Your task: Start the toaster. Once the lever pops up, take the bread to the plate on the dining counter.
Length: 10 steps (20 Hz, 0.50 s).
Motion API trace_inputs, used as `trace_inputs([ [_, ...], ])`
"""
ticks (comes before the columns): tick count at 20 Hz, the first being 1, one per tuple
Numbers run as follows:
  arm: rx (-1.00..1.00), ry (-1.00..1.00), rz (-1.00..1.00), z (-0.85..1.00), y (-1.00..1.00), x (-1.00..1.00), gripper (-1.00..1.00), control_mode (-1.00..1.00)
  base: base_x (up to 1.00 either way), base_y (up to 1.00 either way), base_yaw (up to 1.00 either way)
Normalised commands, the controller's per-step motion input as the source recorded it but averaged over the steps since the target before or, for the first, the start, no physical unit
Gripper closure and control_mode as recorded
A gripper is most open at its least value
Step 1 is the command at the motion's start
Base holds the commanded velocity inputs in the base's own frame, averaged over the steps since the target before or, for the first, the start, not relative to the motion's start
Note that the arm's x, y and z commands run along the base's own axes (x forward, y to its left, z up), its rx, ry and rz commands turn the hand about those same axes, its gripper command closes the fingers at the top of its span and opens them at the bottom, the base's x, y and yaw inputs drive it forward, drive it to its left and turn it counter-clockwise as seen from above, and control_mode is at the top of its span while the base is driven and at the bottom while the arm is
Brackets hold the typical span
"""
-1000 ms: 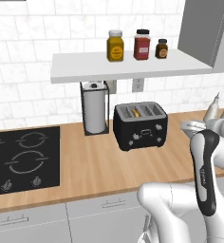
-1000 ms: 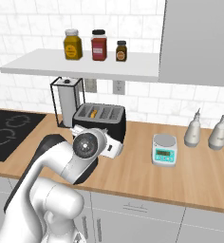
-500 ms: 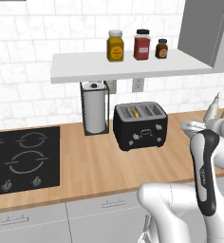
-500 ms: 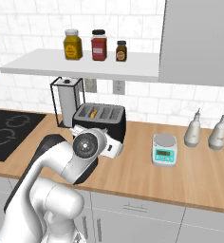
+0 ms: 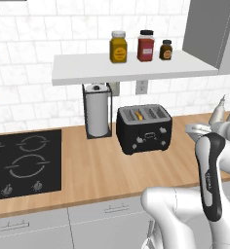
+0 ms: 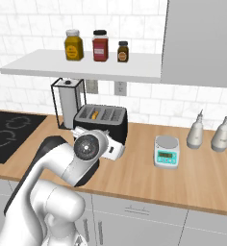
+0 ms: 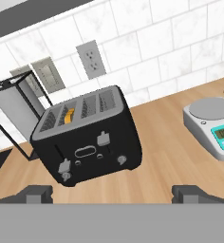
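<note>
The toaster sits on the wooden counter against the white tiled wall, just beside the paper towel stand and under a white shelf that carries three jars. An orange-tan edge of the bread shows in one slot near the stand side, low in the slot rather than standing proud. On the black front face the lever is a small grey tab near the middle, and a second similar tab sits lower toward the corner, with round buttons beside it; the lower tab, the lever on the bread's side, is pressed, while the other is up.

The gripper faces the toaster's front from a short way off, touching nothing. Its two finger tips stand at opposite sides of the hand view, so the claw is spread wide and holds nothing.

Further out, a small digital scale rests on the counter to the toaster's right, two pale bottles stand beyond it, and a black cooktop lies to the left.

Judged from this, the task is under way: the toaster has been started and the bread is untaken. What remains is waiting for the pop, lifting the bread and carrying it to the plate.
</note>
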Motion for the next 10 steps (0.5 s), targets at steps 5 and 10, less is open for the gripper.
trace_inputs([
  [5,0.0,0.0,0.0,0.0,0.0,0.0,-1.0,-1.0,0.0,0.0,0.0],
  [10,0.0,0.0,0.0,0.0,0.0,0.0,-1.0,-1.0,0.0,0.0,0.0],
])
